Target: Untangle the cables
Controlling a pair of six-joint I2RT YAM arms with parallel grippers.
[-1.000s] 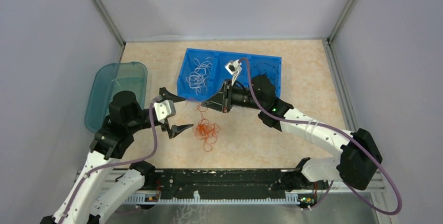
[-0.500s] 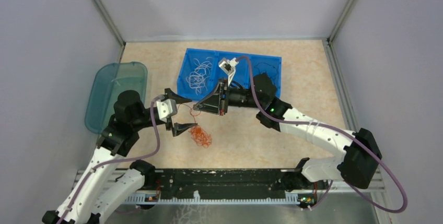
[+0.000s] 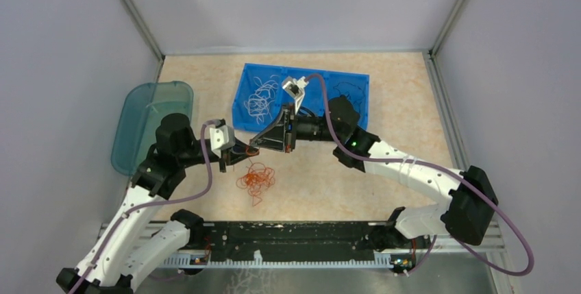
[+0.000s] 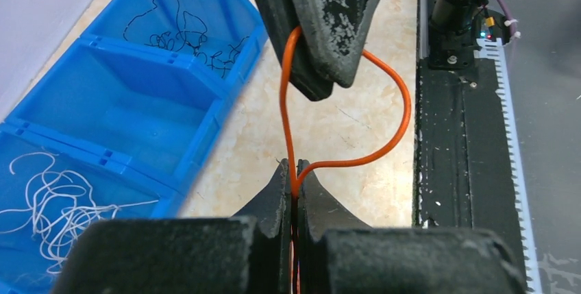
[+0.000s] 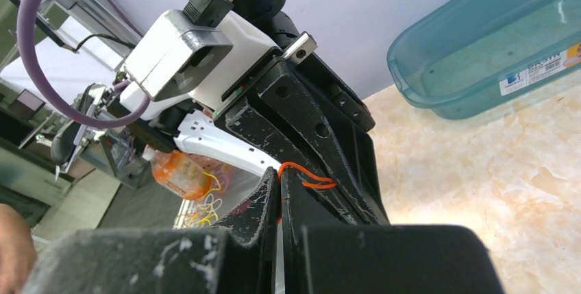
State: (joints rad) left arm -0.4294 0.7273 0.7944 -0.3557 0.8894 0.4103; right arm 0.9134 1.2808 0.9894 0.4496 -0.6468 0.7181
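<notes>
Two arms meet over the middle of the tabletop (image 3: 397, 123): the left arm (image 3: 147, 177) reaches toward 2 o'clock and the right arm (image 3: 411, 167) stretches toward 9 o'clock. The blue bin (image 3: 360, 78), at 1 o'clock of their tips, holds white cables (image 3: 260, 95) and black cables (image 3: 349, 92). The left gripper (image 4: 294, 181) and the right gripper (image 5: 279, 183) are both clenched on one orange strand (image 4: 405, 112). In the left wrist view it runs from 12 to 6 o'clock, with a loop bulging toward 3. The orange tangle (image 3: 255, 181) lies at 6 o'clock of the tips.
</notes>
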